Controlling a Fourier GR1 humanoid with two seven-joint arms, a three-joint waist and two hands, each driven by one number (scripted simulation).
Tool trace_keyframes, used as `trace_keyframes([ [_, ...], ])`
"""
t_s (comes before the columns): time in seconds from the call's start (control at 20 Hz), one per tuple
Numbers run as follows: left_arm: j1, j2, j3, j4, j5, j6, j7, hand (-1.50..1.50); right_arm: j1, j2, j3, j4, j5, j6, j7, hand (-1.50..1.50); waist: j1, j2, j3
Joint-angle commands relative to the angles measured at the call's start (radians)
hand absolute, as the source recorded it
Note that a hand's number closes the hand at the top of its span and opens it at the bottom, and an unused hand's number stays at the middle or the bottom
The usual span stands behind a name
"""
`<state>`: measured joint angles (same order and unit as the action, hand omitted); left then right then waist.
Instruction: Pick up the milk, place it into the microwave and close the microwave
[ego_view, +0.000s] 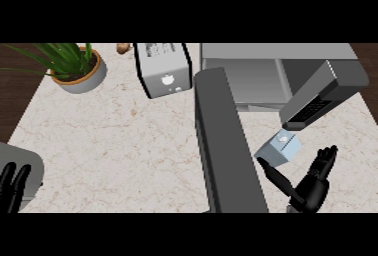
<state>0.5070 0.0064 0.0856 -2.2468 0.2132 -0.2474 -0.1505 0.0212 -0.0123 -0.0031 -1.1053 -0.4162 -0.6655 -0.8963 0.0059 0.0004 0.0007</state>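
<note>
The milk (281, 148) is a small pale blue and grey carton tilted on the bench (111, 145), toward the bench's right side and nearer its front edge than its back. It sits just in front of the microwave (251, 75), outside the cavity, with its top close under the lower end of the microwave's control panel (317, 97).

The right hand (310, 187) is just in front of the carton and slightly to its right. Its fingers are spread and straight, the thumb reaching up-left toward the carton's lower corner and the other fingers pointing up beside it — whether the thumb tip touches the carton cannot be told. The hand grips nothing.

The microwave stands at the bench's back right corner with its grey cavity open. Its door (225, 145) is swung wide out, running as a long dark slab from the cavity's left side all the way to the bench's front edge, just left of the milk and the right hand.

The left hand (13, 184) shows at the bench's front left corner, fingers straight and up, resting open by a grey rounded object.

Farther back, a grey box-shaped appliance (164, 67) lies near the back edge left of the microwave, a potted plant (74, 67) stands at the back left corner, and a small brown object (122, 48) — too small to identify — sits between them at the back edge.
</note>
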Motion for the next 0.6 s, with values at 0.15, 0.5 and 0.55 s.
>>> trace_keyframes([
  [0.15, -0.005, 0.002, 0.000, 0.036, -0.005, -0.021, -0.020, -1.50, -0.033, -0.013, -0.152, 0.255, -0.060, 0.174, -0.184, -1.50, 0.000, 0.000, 0.000],
  [0.5, -0.015, -0.006, -0.013, 0.013, 0.012, -0.002, 0.014, -1.50, -0.069, -0.048, 0.046, 0.226, -0.010, 0.491, -0.122, -1.50, 0.004, 0.000, 0.001],
  [0.55, 0.005, 0.019, 0.035, -0.008, 0.048, -0.013, 0.025, -1.50, -0.064, -0.033, 0.043, 0.221, -0.020, 0.510, -0.144, -1.50, 0.005, -0.001, 0.000],
])
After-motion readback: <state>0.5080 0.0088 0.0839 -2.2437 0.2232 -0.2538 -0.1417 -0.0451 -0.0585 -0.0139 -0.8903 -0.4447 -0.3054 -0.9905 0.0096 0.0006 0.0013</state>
